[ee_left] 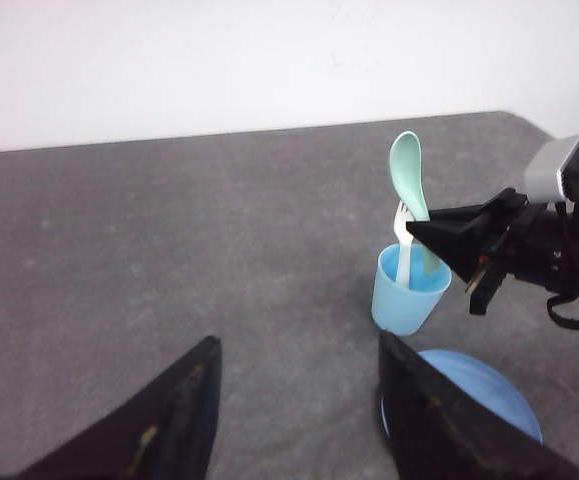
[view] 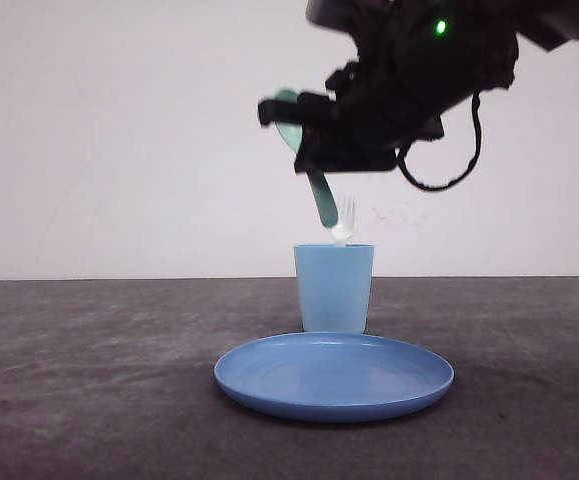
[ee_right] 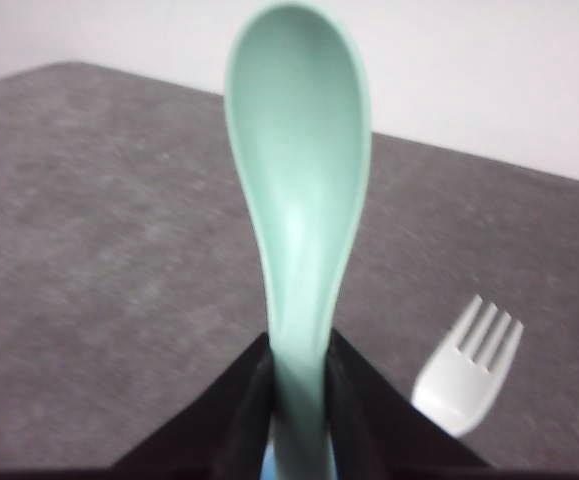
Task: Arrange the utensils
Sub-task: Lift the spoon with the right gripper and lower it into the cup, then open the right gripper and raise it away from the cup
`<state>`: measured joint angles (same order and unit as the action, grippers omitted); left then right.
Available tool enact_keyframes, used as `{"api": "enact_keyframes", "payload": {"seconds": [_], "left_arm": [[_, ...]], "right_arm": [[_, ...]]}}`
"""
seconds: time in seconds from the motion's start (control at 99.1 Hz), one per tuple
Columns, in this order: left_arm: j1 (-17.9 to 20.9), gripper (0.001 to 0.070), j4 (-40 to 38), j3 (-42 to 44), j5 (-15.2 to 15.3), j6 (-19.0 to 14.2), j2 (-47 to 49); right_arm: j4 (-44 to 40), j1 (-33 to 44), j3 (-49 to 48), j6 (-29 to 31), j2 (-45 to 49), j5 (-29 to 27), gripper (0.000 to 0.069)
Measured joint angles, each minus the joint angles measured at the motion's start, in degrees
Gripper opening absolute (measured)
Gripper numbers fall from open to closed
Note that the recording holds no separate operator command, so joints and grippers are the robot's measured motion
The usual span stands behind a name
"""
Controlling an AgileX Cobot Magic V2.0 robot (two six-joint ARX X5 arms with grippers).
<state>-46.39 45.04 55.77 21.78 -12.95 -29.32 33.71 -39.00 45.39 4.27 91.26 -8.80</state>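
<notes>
A mint-green spoon (view: 318, 195) hangs bowl-up over the light blue cup (view: 334, 287), its handle end just above the rim. My right gripper (ee_right: 299, 370) is shut on the spoon (ee_right: 299, 200) at its handle, the fingertips (ee_left: 421, 230) pinching it in the left wrist view. A white fork (view: 344, 222) stands in the cup with its tines up; the fork (ee_right: 469, 365) sits beside the spoon (ee_left: 409, 175). My left gripper (ee_left: 299, 350) is open over bare table, left of the cup (ee_left: 409, 295).
A round blue plate (view: 335, 376) lies in front of the cup, close to the table's near side; its rim (ee_left: 499, 385) sits beside my left gripper's finger. The dark grey tabletop (view: 89, 370) spreads wide on both sides.
</notes>
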Motion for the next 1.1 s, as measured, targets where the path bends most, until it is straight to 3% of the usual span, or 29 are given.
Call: {"api": "enact_keyframes", "payload": {"seconds": [0.646, 0.697, 0.848, 1.1], "left_arm": [[0.00, 0.0298, 0.70, 0.00, 0.00, 0.00, 0.00], [0.00, 0.0298, 0.72, 0.00, 0.00, 0.00, 0.00], [0.00, 0.0298, 0.70, 0.00, 0.00, 0.00, 0.00], [-0.02, 0.0298, 0.70, 0.00, 0.00, 0.00, 0.00]], "right_arm": [[3.10, 0.26, 0.00, 1.99, 6.03, -1.79, 0.0092], [2.95, 0.33, 0.00, 1.99, 6.03, -1.77, 0.0121], [2.95, 0.35, 0.00, 2.23, 6.03, -1.75, 0.0306], [2.64, 0.33, 0.00, 2.23, 5.68, -1.75, 0.0342]]}}
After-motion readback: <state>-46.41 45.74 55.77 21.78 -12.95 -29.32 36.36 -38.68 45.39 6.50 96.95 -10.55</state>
